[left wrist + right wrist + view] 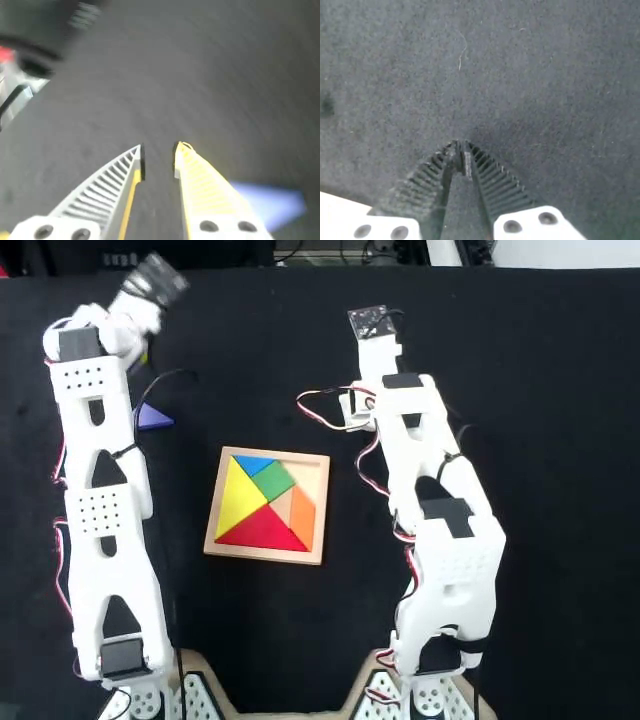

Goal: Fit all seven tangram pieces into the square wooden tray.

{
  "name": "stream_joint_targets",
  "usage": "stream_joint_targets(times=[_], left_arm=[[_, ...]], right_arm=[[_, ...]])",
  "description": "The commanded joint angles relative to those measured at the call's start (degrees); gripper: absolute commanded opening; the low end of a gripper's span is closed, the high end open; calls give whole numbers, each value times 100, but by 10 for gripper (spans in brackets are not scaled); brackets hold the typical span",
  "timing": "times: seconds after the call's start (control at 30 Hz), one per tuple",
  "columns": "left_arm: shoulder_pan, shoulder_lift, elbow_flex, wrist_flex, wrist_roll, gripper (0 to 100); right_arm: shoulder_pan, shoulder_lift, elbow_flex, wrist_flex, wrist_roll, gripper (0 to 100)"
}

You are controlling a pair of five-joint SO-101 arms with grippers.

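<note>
The square wooden tray [213, 540] lies on the black cloth between the two arms. Several pieces lie in it: a yellow triangle [240, 500], a red triangle [262, 530], a green piece [275, 481], a small blue triangle [253, 464] and orange pieces [303, 510]. A blue-purple triangle [153, 418] lies loose on the cloth left of the tray, beside the left arm; it also shows as a blue-purple shape [272, 202] in the left wrist view. My left gripper [160, 149] hovers over bare cloth, open and empty, at the far left corner [155, 282]. My right gripper [459, 148] is shut and empty above the cloth.
The right arm [430, 490] stretches along the tray's right side, with red and white cables [325, 410] looping near the tray's far right corner. The left arm [100, 490] runs along the left. Dark equipment lies beyond the table's far edge.
</note>
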State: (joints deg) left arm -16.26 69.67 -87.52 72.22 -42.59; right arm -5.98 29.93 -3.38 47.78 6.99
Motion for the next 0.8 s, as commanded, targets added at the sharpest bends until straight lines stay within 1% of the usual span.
stream_joint_targets(times=[0.0, 0.07, 0.17, 0.23, 0.4, 0.5, 0.57, 0.77], left_arm=[[-224, 299, 312, -905, 668, 120], [-224, 615, 303, -818, 668, 120], [-215, 862, 198, -360, 686, 120], [-215, 932, -22, 220, 695, 120], [-57, 949, -752, 2136, 659, 120], [84, 1029, -646, 2875, 290, 120], [57, 1152, -462, 2866, 158, 120], [57, 1152, -347, 2875, 149, 120]], right_arm=[[211, -171, -180, -70, 62, 11], [211, -171, -189, -70, 62, 11], [211, -171, -189, -79, 62, 11], [202, -171, -189, -88, 62, 11], [202, -171, -189, -97, 62, 11], [202, -171, -189, -97, 62, 11], [202, -171, -189, -79, 62, 11], [202, -171, -189, -70, 62, 11]])
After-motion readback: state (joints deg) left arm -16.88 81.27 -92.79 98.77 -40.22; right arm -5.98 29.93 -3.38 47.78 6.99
